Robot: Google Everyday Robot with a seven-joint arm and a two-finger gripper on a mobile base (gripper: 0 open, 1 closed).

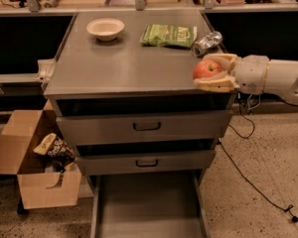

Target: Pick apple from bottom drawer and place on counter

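Where the white arm reaches in from the right, the gripper (204,72) is clamped on the apple (206,68), one tan finger above it and one below. The apple is held above the right edge of the counter (119,66), near the front corner, clear of the surface. Just behind the gripper a crumpled silver can (207,42) lies on the counter, a green chip bag (169,34) lies left of the can, and a white bowl (105,28) stands farther left, well apart from the apple. Below the counter, two drawer fronts with black handles (147,126) are closed or nearly so. The bottom drawer (146,207) is pulled out, its floor bare. Left of the cabinet stands an open cardboard box (37,190) holding a snack bag (53,146).
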